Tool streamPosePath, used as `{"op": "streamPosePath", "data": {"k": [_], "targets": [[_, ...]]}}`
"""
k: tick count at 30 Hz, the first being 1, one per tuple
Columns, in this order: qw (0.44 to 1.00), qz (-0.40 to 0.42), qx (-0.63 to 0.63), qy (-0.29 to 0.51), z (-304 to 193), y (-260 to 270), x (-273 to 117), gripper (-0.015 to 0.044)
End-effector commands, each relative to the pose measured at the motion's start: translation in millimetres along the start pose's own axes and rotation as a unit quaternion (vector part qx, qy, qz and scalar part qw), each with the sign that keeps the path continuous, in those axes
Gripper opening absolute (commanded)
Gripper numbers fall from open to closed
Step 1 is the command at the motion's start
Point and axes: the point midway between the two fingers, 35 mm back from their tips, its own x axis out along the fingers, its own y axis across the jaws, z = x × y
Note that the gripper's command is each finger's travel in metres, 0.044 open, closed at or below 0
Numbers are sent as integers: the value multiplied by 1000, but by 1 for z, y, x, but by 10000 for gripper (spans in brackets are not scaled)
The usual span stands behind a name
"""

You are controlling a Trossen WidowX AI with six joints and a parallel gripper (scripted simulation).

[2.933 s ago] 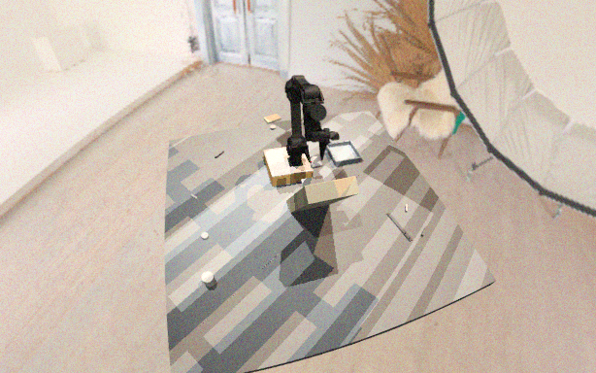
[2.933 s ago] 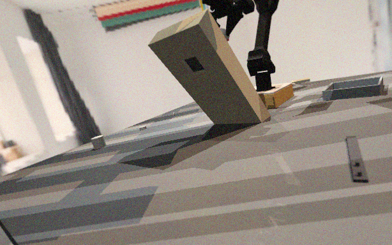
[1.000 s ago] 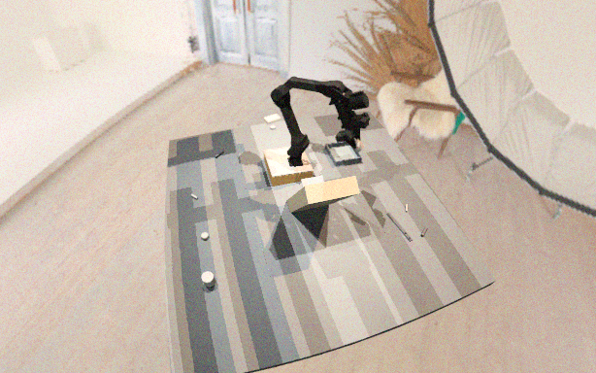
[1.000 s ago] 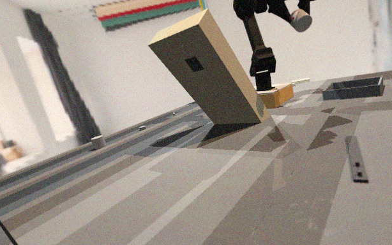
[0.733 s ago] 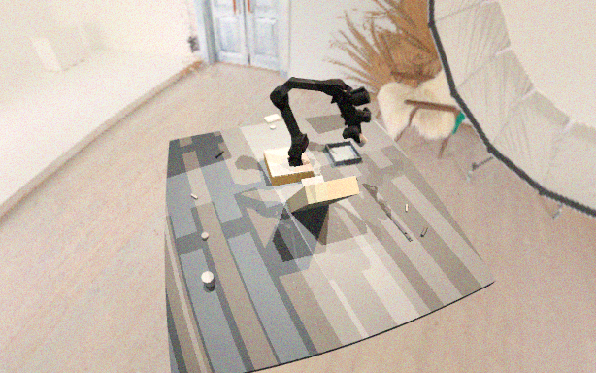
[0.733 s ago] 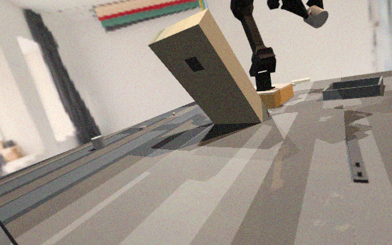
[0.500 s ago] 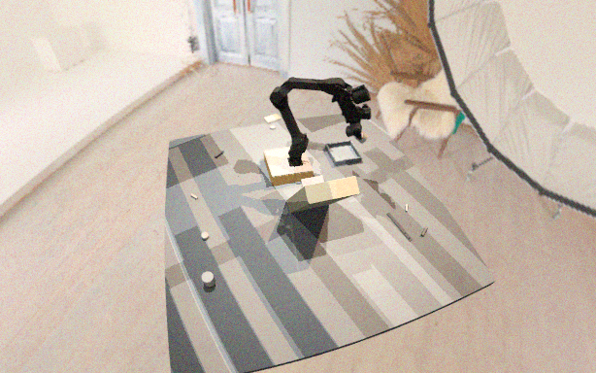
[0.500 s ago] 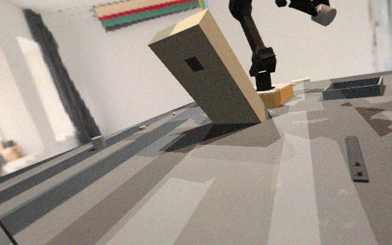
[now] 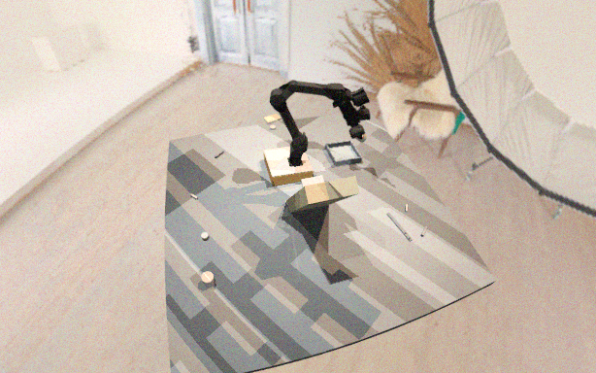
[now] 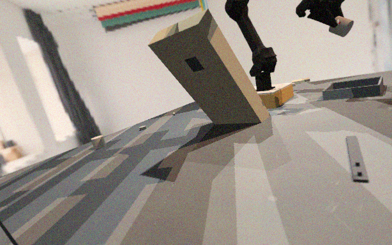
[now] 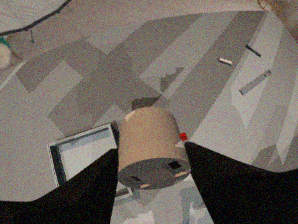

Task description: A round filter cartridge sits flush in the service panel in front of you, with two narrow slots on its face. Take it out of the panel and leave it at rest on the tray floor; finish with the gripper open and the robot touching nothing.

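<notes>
The tan round filter cartridge (image 10: 341,28) (image 11: 149,135) is out of the panel and held in the air, tilted; its grey end with dark slots faces the wrist camera. My gripper (image 11: 152,151) is shut on it, with one black finger on each side. The grey-walled tray (image 9: 347,162) (image 10: 342,93) (image 11: 82,134) lies on the table below, and in the wrist view it is to the left of and behind the cartridge. The service panel (image 9: 331,195) (image 10: 233,92) is a leaning beige box; its front face is hidden in the top and exterior views.
The arm stands on a wooden block (image 9: 291,178) (image 10: 271,101) between panel and tray. A flat grey bar (image 9: 399,226) (image 10: 356,156) (image 11: 255,82) lies on the right side of the table. A short cylinder (image 9: 208,277) (image 10: 98,142) and a small white disc (image 9: 205,236) are on the left side.
</notes>
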Motion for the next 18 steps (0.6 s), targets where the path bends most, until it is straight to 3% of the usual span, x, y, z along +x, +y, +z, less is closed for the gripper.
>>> {"op": "streamPosePath", "data": {"k": [1, 18], "targets": [[1000, 12, -19, 0, -6, 15, 11, 0], [987, 85, -134, -1, -50, 89, 55, 0]]}}
